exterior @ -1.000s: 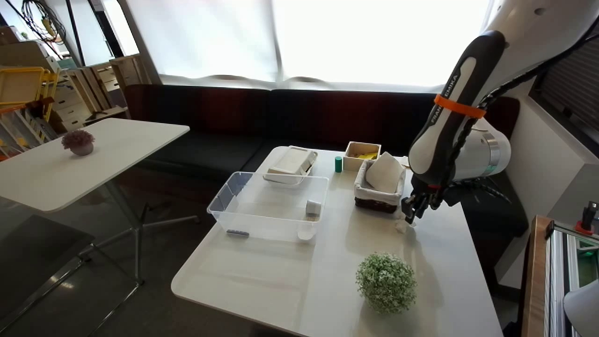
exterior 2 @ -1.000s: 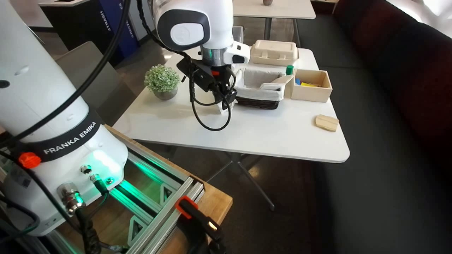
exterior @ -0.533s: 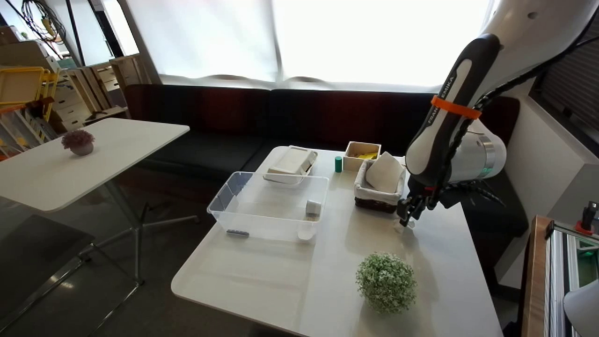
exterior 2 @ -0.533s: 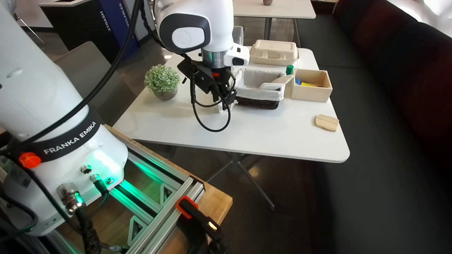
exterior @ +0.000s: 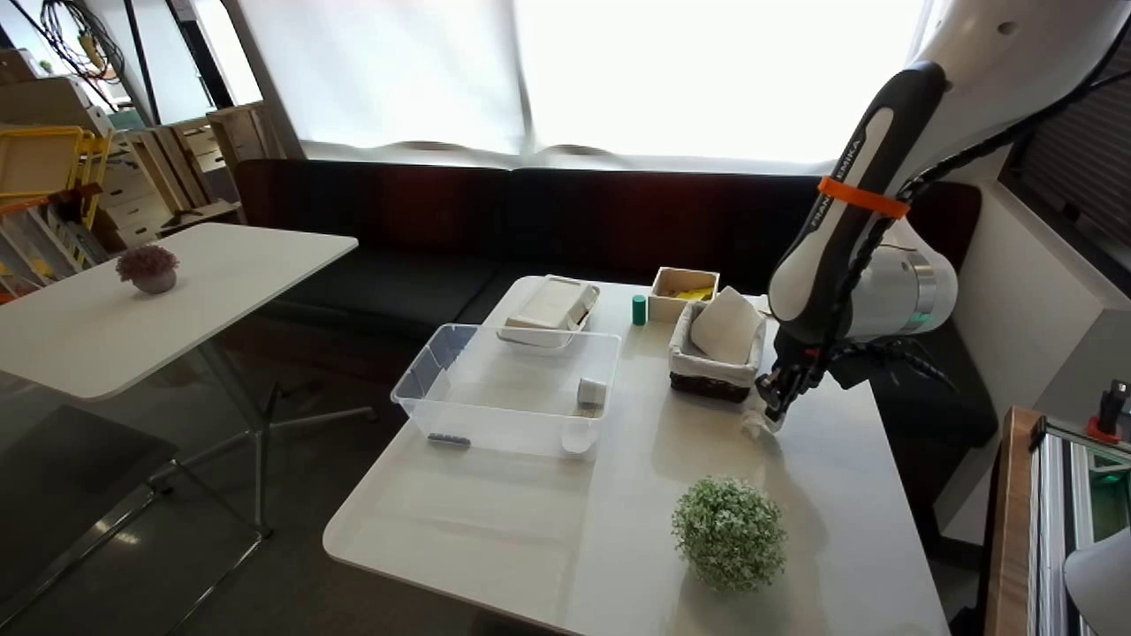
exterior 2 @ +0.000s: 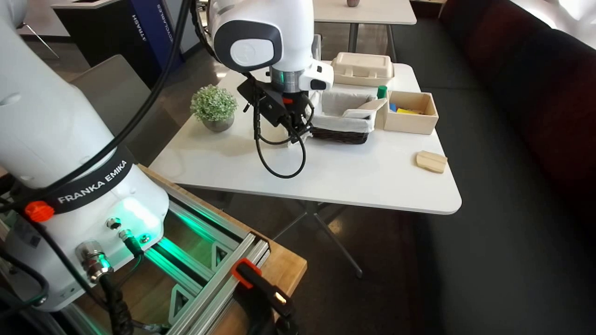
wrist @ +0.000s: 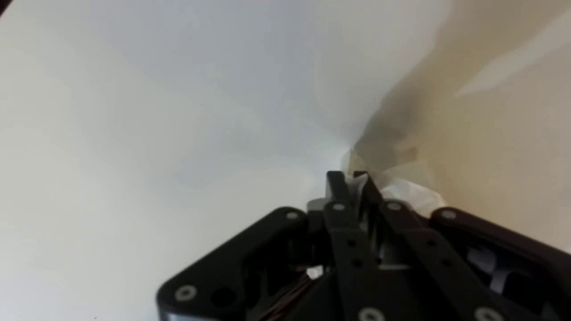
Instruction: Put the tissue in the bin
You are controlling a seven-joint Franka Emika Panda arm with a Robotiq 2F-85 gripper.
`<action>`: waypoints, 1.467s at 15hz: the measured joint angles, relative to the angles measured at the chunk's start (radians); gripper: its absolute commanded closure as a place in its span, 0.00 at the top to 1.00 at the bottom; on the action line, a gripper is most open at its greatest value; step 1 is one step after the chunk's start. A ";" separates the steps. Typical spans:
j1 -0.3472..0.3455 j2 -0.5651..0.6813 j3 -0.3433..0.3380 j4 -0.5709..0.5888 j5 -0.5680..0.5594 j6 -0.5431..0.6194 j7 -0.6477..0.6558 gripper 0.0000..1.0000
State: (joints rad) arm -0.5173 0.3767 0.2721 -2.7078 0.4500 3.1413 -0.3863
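The tissue [exterior: 756,425] is in the tips of the hand [wrist: 350,178]. In the wrist view the two tips are close together, with a bit of the white paper pinched between them. The tissue is all crumpled. A wide flap sticks out to the right of the tips, and a thin, see-through bit pokes up just past them. I can't tell which way is its long way. In an exterior view it sticks out to the left of the tips and a little down. I can't tell if it touches the tabletop [exterior: 459,521]. It is near the basket [exterior: 707,386] and well apart from the clear bin [exterior: 504,430].

There are words to read too. The black band [exterior 2: 93,186] at the foot of the arm [exterior 2: 251,51] says FRANKA EMIKA in white letters. Higher on the arm, in an exterior view, part of the same name shows, cut by the orange strap [exterior: 864,198]. Far back, TRASH is on the black cabinet [exterior 2: 107,35]. On the blue cabinet [exterior 2: 156,39] beside it, all I can read is CYCLABLES.
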 measured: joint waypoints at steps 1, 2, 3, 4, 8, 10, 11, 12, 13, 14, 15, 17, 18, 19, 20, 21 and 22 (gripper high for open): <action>0.001 0.001 -0.003 -0.001 -0.001 0.000 -0.001 0.00; 0.004 0.000 -0.005 -0.003 -0.002 0.000 -0.002 0.00; 0.007 -0.002 -0.005 -0.008 -0.002 -0.003 -0.003 0.00; 0.008 -0.009 -0.002 -0.017 -0.002 -0.009 -0.005 0.00; -0.037 -0.087 0.066 -0.032 0.005 -0.202 -0.020 0.00; -0.104 -0.144 0.137 -0.022 0.070 -0.307 -0.080 0.00; -0.143 -0.173 0.178 -0.013 0.139 -0.331 -0.139 0.00; -0.175 -0.199 0.209 -0.002 0.212 -0.355 -0.198 0.00; -0.201 -0.223 0.230 0.012 0.283 -0.383 -0.259 0.00; -0.220 -0.248 0.242 0.026 0.354 -0.403 -0.317 0.00; -0.234 -0.269 0.247 0.038 0.421 -0.415 -0.373 0.00; -0.252 -0.306 0.248 0.063 0.548 -0.428 -0.473 0.00; -0.258 -0.320 0.246 0.074 0.604 -0.429 -0.517 0.00; -0.263 -0.331 0.244 0.084 0.652 -0.429 -0.551 0.00; -0.265 -0.338 0.241 0.092 0.689 -0.426 -0.579 0.00; -0.266 -0.342 0.238 0.098 0.721 -0.416 -0.603 0.00; -0.266 -0.343 0.238 0.102 0.747 -0.399 -0.621 0.00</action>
State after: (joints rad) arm -0.7834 0.0340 0.5096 -2.6055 1.1971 2.7423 -1.0076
